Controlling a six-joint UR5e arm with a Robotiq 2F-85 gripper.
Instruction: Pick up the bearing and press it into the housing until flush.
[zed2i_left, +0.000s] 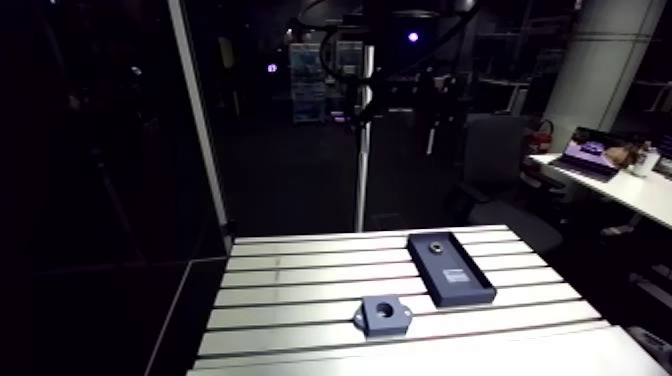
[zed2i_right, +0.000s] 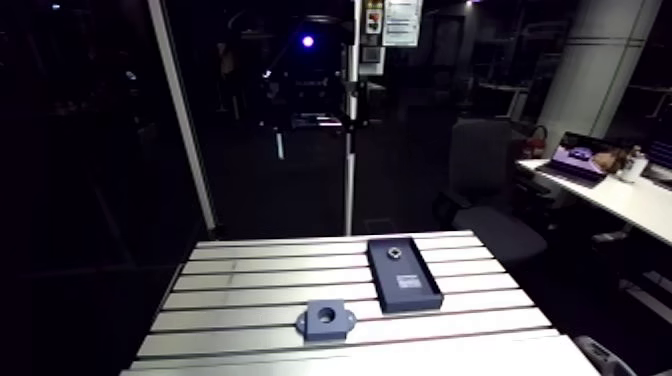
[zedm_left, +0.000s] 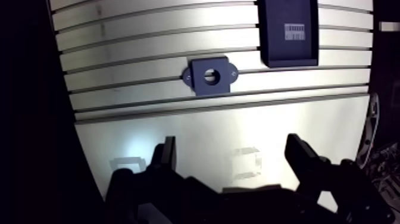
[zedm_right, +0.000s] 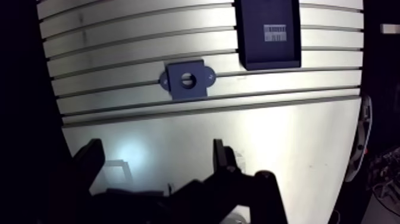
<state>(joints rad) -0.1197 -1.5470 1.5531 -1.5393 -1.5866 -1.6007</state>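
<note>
The dark blue-grey housing (zed2i_left: 384, 315) is a square block with a round bore and two side ears; it sits on the slotted aluminium table (zed2i_left: 300, 300) near the front. Behind it to the right, a dark rectangular tray (zed2i_left: 448, 259) holds the small ring-shaped bearing (zed2i_left: 437, 245) at its far end. In the wrist view my gripper (zedm_left: 232, 149) hangs open above bare table with nothing between its fingers. The housing (zedm_left: 209, 75) lies well ahead of it, and the tray (zedm_left: 280, 50) is further ahead and off to one side. The bearing is out of the wrist view.
A white label (zedm_left: 294, 31) lies on the tray floor. Several slots run across the table, with a smooth plate (zedm_left: 238, 131) under the gripper. A thin upright pole (zed2i_left: 360, 170) stands behind the far table edge, and a slanted post (zed2i_left: 200, 120) rises at the left.
</note>
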